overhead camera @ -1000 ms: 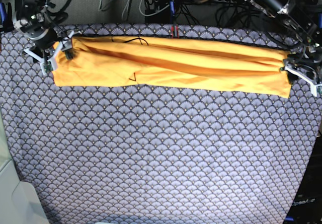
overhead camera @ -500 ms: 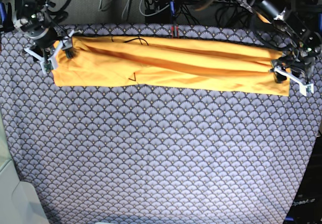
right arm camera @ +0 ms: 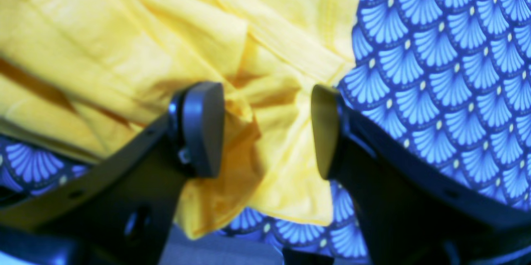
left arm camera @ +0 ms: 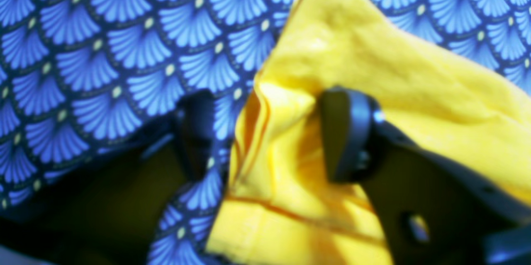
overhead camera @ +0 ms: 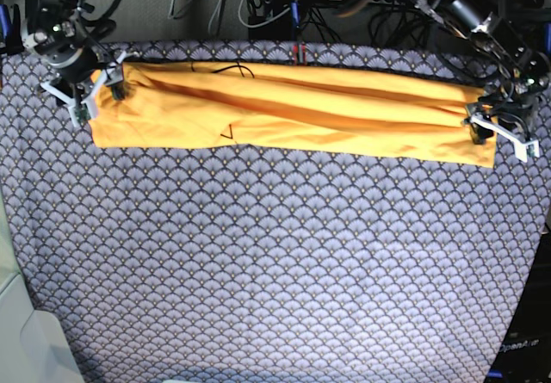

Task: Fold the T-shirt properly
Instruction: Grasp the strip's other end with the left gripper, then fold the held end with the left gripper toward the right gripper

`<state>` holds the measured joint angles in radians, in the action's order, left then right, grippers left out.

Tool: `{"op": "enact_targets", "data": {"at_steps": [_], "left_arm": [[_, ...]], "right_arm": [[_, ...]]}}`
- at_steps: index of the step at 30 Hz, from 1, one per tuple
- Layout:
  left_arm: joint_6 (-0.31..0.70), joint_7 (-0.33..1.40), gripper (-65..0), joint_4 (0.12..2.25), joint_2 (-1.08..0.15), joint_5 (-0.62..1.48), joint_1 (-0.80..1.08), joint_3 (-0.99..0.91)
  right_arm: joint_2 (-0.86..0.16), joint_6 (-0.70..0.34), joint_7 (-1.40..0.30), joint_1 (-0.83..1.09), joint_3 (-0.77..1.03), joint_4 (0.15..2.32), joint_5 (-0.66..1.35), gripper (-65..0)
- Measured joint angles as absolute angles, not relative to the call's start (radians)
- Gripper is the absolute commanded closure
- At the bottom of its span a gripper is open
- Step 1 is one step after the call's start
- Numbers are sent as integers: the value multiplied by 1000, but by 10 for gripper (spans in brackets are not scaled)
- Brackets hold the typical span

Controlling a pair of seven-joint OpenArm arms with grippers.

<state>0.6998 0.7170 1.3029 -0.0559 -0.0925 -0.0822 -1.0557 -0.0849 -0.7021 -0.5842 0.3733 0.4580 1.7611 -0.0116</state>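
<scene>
My left gripper has slid in along the shirt's end.

The T-shirt lies as a long folded band across the far side of the cloth. My left jaws now straddle its bunched corner, narrowing but not clamped; my right gripper stays open around the other end.

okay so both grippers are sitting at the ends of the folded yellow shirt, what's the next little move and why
Probably close the left gripper. The right gripper straddles bunched T-shirt fabric with jaws apart, and the left gripper likewise has the shirt's end between its pads. The left needs a firm pinch before lifting.
</scene>
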Motion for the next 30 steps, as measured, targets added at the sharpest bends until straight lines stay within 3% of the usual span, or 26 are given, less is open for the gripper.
{"op": "enact_targets", "data": {"at_steps": [4, 13, 24, 30], "left_arm": [[705, 722, 0, 1302, -51, -83, -81, -1056], [703, 764, 0, 1332, -49, -85, -80, -1052], [700, 838, 0, 1756, 85, -128, 19, -943], [696, 857, 0, 1839, 142, -142, 37, -871]], "right_arm": [[-88, -702, -587, 368, 458, 1761, -12, -345], [-88, -702, -588, 369, 458, 1761, -12, -344], [-88, -702, -587, 369, 458, 1761, -12, -344], [-88, -702, -587, 369, 458, 1761, -12, -344]]}}
